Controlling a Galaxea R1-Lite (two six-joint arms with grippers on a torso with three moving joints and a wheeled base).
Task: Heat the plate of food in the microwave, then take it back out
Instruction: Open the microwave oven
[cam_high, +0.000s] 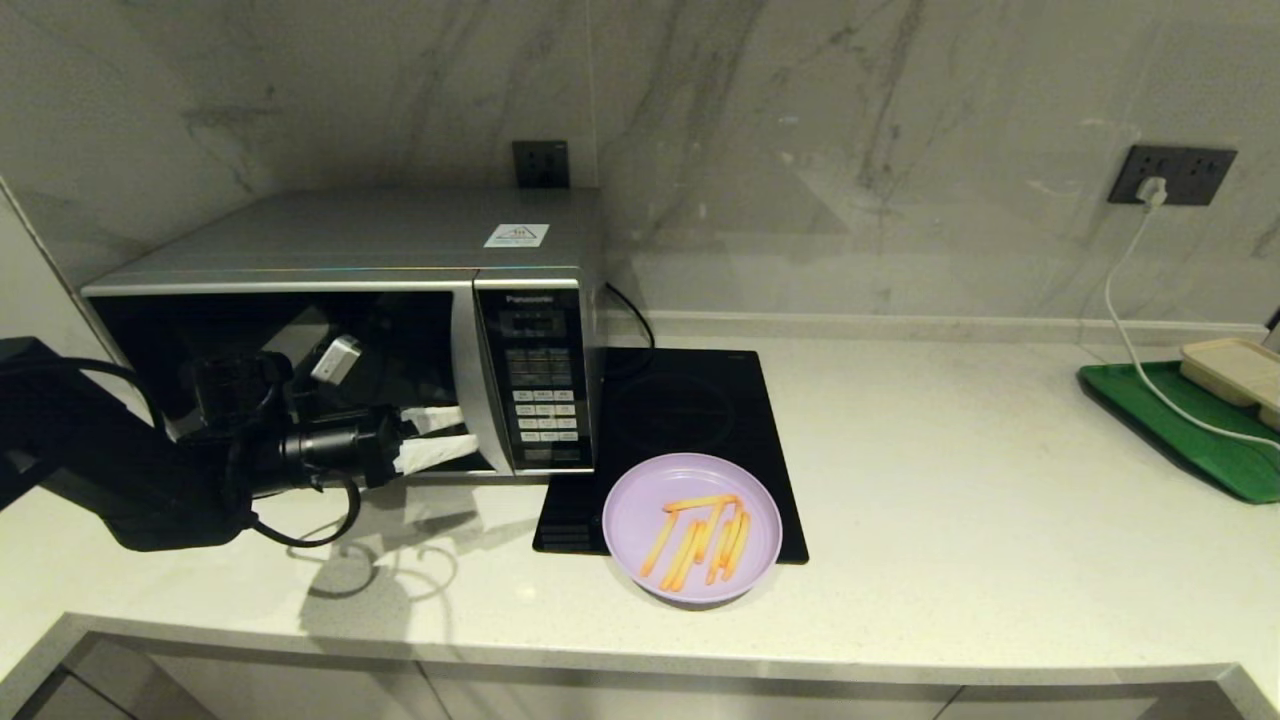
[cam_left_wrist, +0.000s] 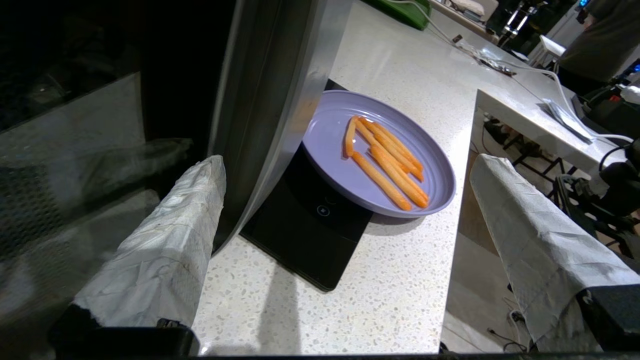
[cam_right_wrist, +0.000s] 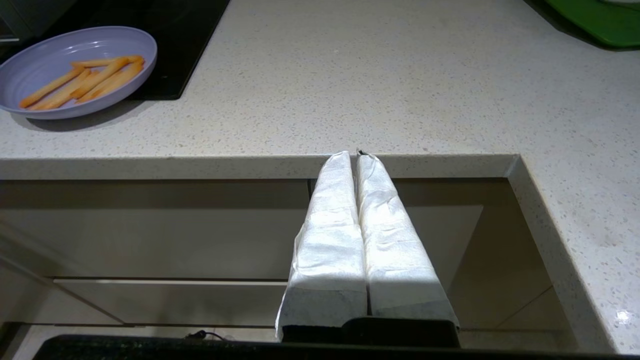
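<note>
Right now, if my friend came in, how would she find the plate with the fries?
Look for the big silver microwave on the white counter. Beside its keypad lies a flat black cooktop, and the plate of food sits on the cooktop's front edge. It is the only round lilac thing, with thin orange fries on it.

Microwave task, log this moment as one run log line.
left gripper: open, at microwave door handle | right gripper: shut, parked below counter edge | plate of food: on counter, partly over cooktop | door: closed
</note>
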